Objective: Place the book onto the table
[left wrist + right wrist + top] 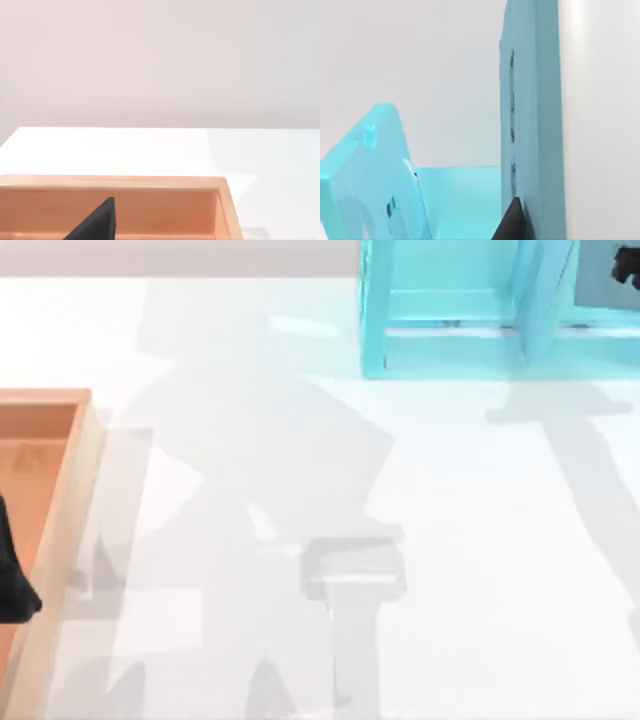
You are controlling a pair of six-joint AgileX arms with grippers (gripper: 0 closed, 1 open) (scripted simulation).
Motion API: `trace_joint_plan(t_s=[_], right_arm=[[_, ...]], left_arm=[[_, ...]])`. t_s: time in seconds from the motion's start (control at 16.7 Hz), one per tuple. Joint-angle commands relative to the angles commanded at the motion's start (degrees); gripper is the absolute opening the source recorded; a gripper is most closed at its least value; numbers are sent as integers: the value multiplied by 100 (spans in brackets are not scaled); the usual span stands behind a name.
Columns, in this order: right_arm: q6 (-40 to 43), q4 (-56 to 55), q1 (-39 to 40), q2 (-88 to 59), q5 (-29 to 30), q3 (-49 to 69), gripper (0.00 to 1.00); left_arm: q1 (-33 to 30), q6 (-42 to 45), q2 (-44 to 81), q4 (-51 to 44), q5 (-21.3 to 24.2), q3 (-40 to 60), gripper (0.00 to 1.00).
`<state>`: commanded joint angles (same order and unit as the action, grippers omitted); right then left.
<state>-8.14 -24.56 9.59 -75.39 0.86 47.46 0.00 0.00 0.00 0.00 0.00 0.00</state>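
the white worktop point(450, 540) runs across most of the top view. a turquoise shelf unit point(440, 310) stands at the upper right of the frame and an orange-brown wooden tray point(85, 490) sits at the left edge. the right gripper point(625, 270) is a dark shape in the upper right corner, at the shelf unit; its wrist view shows the upright grey-blue book at the finger and a leaning turquoise panel to its left. the left gripper point(15, 580) hangs over the tray at the lower left, apparently idle. i cannot tell how the jaws of either arm stand. i can tell where the book is, though: the duller grey-blue face at the right gripper is its cover, not part of the shelf. a hardcover should handle as stiff and fairly heavy, with smooth boards that could slip in a light pinch. i would take it across its thickness near the spine, cover to cover, rather than by the loose page edges. the open worktop below the shelf looks like the natural spot to set it down flat.
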Motion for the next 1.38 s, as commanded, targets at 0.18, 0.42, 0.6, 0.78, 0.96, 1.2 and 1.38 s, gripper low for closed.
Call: trace_joint_plan(t_s=[0.18,0.42,0.6,0.78,0.96,1.2,1.38], right_arm=[[1297,-203,1118,-633,699,244,0],[3343,-383,2640,-1729,1750,448,0],[4910,-526,3637,-2591,2564,582,0],[6285,-720,4400,-3303,3322,745,0],[7300,-955,4897,-3774,3948,942,0],[7908,-1159,5150,-3983,4366,1114,0],[7912,-1160,5151,-3984,4368,1115,0]], left_arm=[[0,0,0,0,0,0,100],[0,0,0,0,0,0,100],[0,0,0,0,0,0,100],[0,0,0,0,0,0,100],[0,0,0,0,0,0,100],[0,0,0,0,0,0,100],[0,0,0,0,0,0,100]])
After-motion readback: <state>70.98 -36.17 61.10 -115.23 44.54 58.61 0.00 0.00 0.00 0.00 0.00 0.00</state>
